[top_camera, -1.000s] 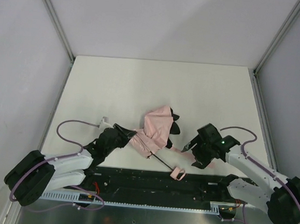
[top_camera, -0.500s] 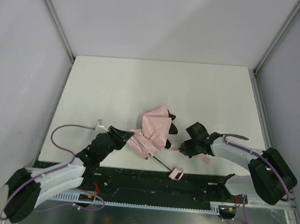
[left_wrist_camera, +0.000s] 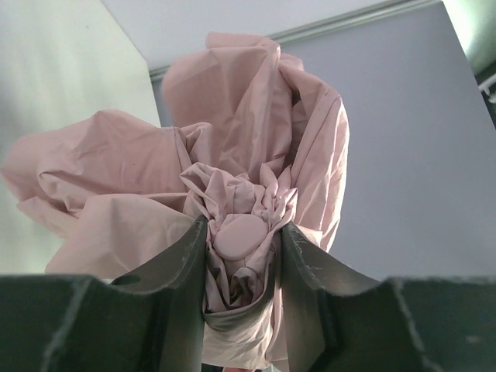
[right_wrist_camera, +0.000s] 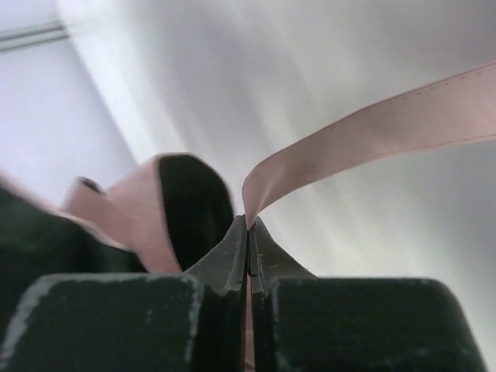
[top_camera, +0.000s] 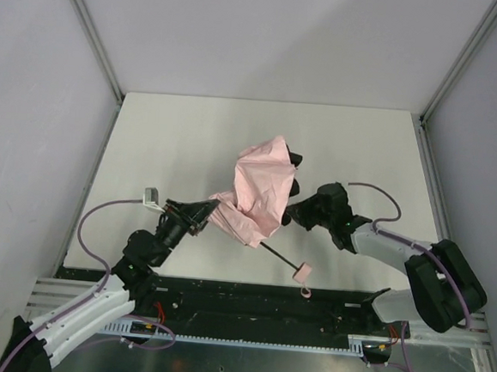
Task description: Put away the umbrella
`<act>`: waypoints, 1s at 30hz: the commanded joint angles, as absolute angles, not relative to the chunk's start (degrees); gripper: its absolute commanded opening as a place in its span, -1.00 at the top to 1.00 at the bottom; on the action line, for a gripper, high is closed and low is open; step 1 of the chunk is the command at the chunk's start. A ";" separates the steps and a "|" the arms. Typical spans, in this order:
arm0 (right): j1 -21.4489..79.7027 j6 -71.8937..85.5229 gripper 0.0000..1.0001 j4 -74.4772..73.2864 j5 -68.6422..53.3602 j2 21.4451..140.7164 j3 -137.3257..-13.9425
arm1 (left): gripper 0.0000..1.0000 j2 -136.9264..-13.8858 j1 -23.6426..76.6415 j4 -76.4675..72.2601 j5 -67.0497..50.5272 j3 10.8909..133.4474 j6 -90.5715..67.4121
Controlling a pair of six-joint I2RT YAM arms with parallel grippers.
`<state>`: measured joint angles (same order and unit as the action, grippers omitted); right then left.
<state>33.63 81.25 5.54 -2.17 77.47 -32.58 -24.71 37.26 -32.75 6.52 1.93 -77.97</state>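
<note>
The pale pink umbrella (top_camera: 261,187) is half folded and held up over the table's middle. Its black shaft (top_camera: 282,256) slants down toward the near edge and ends in the small pink handle (top_camera: 305,268). My left gripper (top_camera: 205,211) is shut on the canopy's top end; in the left wrist view the round pink cap (left_wrist_camera: 239,236) and bunched fabric sit between the fingers of that gripper (left_wrist_camera: 242,229). My right gripper (top_camera: 294,214) is at the canopy's right side, by the dark rib tips (top_camera: 292,189). In the right wrist view it (right_wrist_camera: 248,225) is shut on the pink strap (right_wrist_camera: 372,128).
The white table (top_camera: 192,138) is bounded by grey walls at the back and on both sides. A black and metal rail (top_camera: 239,302) runs along the near edge, right under the umbrella's handle. The left arm's pink cable (top_camera: 86,225) loops over the table's left edge.
My right gripper has moved left to the umbrella and shut on the strap. The left arm has raised the canopy up and back, so the umbrella hangs higher.
</note>
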 commanded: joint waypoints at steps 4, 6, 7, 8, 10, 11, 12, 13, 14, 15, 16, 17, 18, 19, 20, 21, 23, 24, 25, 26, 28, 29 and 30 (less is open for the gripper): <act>21.99 65.89 1.00 37.07 -27.64 91.60 -36.82 | 1.00 -32.59 36.50 -50.85 -7.05 -0.79 -76.64; 19.28 62.48 1.00 39.81 -34.44 98.46 -41.35 | 1.00 -35.26 36.17 -51.93 -9.43 -0.81 -73.37; 18.29 61.08 1.00 41.48 -37.44 101.61 -43.48 | 1.00 -36.92 35.75 -52.16 -10.69 -0.93 -72.02; 17.50 60.12 1.00 42.80 -40.25 104.42 -45.78 | 1.00 -38.81 35.19 -52.75 -11.89 -1.26 -71.25; 15.98 58.95 1.00 45.07 -43.86 108.55 -49.35 | 1.00 -43.47 33.58 -55.55 -14.55 -1.90 -69.19; 15.02 58.66 1.00 46.31 -44.56 109.78 -50.47 | 1.00 -45.95 32.83 -56.87 -15.76 -1.96 -67.86; 14.28 58.07 1.00 47.15 -45.13 110.65 -51.56 | 1.00 -48.33 32.24 -58.01 -17.02 -1.77 -65.92; 13.73 56.94 1.00 47.57 -45.94 111.45 -52.89 | 1.00 -50.53 31.63 -58.58 -18.31 -1.28 -64.07; 13.24 55.63 1.00 46.77 -46.57 112.24 -54.66 | 1.00 -53.00 30.80 -59.00 -19.88 -0.86 -63.24; 12.73 54.66 1.00 46.19 -47.50 113.07 -56.33 | 1.00 -55.59 30.08 -60.04 -21.45 -0.65 -62.60; 12.12 54.45 1.00 46.43 -48.32 113.80 -57.74 | 1.00 -57.72 29.54 -60.96 -22.33 0.51 -61.84; 11.55 54.60 1.00 47.30 -48.85 114.29 -58.45 | 1.00 -59.75 29.32 -61.37 -22.06 1.00 -61.38; 11.01 54.99 1.00 48.57 -49.30 114.58 -58.75 | 1.00 -61.74 29.12 -61.62 -21.49 1.20 -60.92; 10.64 55.22 1.00 50.08 -49.66 114.82 -59.04 | 1.00 -63.70 28.88 -61.75 -21.03 1.39 -60.65; 10.51 55.30 1.00 51.36 -50.23 115.15 -59.32 | 1.00 -65.77 28.72 -61.81 -20.62 1.53 -60.82; 10.57 55.11 1.00 52.22 -50.95 115.58 -59.58 | 1.00 -67.65 28.64 -61.84 -20.11 1.60 -61.39; 10.84 53.92 1.00 52.50 -52.03 116.43 -59.83 | 1.00 -70.68 28.58 -62.22 -18.80 1.50 -62.19; 11.13 52.41 1.00 51.56 -52.42 116.58 -59.89 | 1.00 -71.46 28.57 -62.27 -17.80 1.23 -62.56; 11.41 50.46 1.00 49.29 -52.23 116.47 -59.87 | 1.00 -71.77 28.53 -62.29 -16.68 0.79 -62.83; 11.55 47.99 1.00 46.22 -51.69 116.29 -59.91 | 1.00 -71.65 28.46 -62.30 -15.46 0.57 -63.01; 11.63 43.73 1.00 41.35 -50.30 116.11 -59.93 | 1.00 -70.91 28.19 -61.72 -14.13 -1.07 -62.91; 11.44 42.30 1.00 39.31 -49.14 116.19 -59.89 | 1.00 -70.70 28.11 -60.79 -13.70 -1.41 -62.92; 11.17 41.23 1.00 36.75 -47.60 116.37 -60.18 | 1.00 -70.68 28.07 -59.92 -13.22 -1.63 -63.14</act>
